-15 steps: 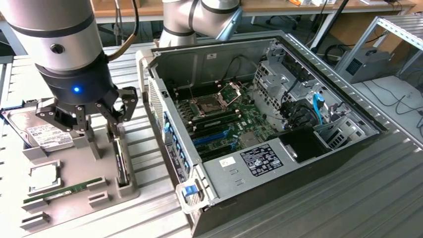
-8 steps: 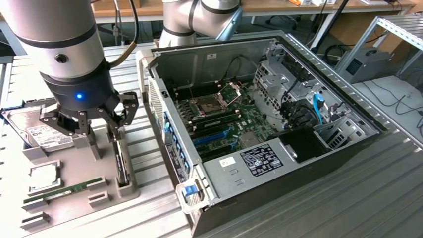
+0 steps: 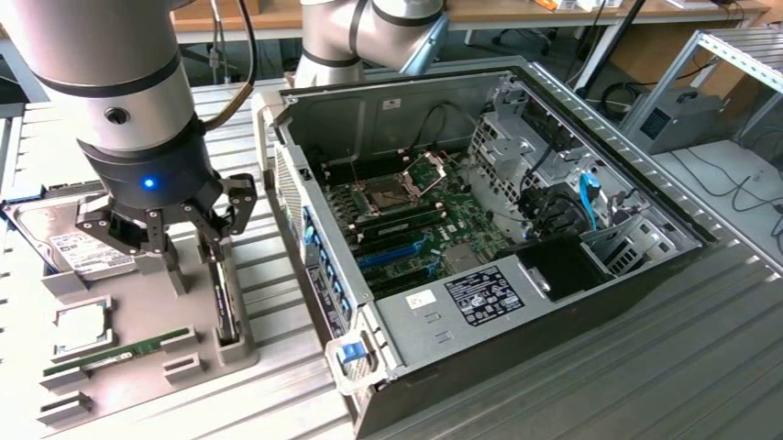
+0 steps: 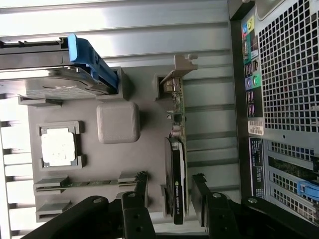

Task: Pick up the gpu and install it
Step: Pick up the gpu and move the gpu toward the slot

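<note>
The gpu (image 4: 176,164) stands on its long edge in a slot of the grey parts tray (image 4: 89,104), green board and black cooler seen edge-on, its silver bracket at the far end. In the exterior view the gpu (image 3: 224,307) is a thin dark strip at the tray's right side. My gripper (image 4: 169,199) is open, its black fingers (image 4: 135,201) standing on either side of the card's cooler end with a gap to the card on each side. The gripper (image 3: 196,249) hangs low over the tray in the exterior view.
The open computer case (image 3: 636,215) lies at the exterior view's right, with the motherboard (image 3: 410,215) and blue slots (image 3: 391,252) exposed. The tray also carries a hard drive (image 3: 76,246), a CPU (image 3: 80,330) and a memory stick (image 3: 116,353). The case's rear panel (image 4: 284,74) lies close beside the tray.
</note>
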`<state>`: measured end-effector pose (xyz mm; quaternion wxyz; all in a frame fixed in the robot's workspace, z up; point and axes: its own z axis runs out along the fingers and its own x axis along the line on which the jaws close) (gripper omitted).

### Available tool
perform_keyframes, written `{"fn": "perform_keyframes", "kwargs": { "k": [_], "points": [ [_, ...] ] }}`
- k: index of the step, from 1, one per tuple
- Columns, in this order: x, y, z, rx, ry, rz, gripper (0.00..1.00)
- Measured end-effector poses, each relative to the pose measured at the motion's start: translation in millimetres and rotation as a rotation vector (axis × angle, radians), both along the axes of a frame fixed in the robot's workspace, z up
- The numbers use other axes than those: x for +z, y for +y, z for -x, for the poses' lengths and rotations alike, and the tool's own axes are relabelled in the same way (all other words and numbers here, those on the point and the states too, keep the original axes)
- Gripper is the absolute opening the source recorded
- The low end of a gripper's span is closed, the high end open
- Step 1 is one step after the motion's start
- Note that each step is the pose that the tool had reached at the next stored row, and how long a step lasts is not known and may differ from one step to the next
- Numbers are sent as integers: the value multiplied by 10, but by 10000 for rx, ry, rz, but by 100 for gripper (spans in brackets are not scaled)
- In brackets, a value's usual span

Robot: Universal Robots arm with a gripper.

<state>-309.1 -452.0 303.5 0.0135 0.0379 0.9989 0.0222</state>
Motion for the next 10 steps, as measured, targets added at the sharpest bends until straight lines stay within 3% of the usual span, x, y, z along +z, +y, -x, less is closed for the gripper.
{"fn": "perform_keyframes", "kwargs": {
  "k": [10],
  "points": [
    [-2, 0, -28, 0, 0, 0, 48]
  ]
}}
